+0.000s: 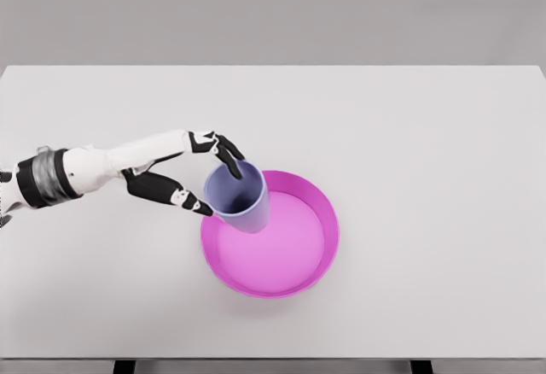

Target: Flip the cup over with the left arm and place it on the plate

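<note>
A lavender-blue cup [239, 196] is held mouth up, slightly tilted, above the upper left part of the magenta plate [320, 246]. My left hand [213, 178] reaches in from the left edge and is shut on the cup. One black finger [229, 157] hooks over the cup's far rim. Another fingertip [194, 204] presses on its near left side. The cup's base appears to be still above the plate's floor, just inside the rim. My right arm does not show.
The white table [426, 135] fills most of the view, with its front edge near the bottom of the picture. Two dark table legs [124, 366] show below that edge.
</note>
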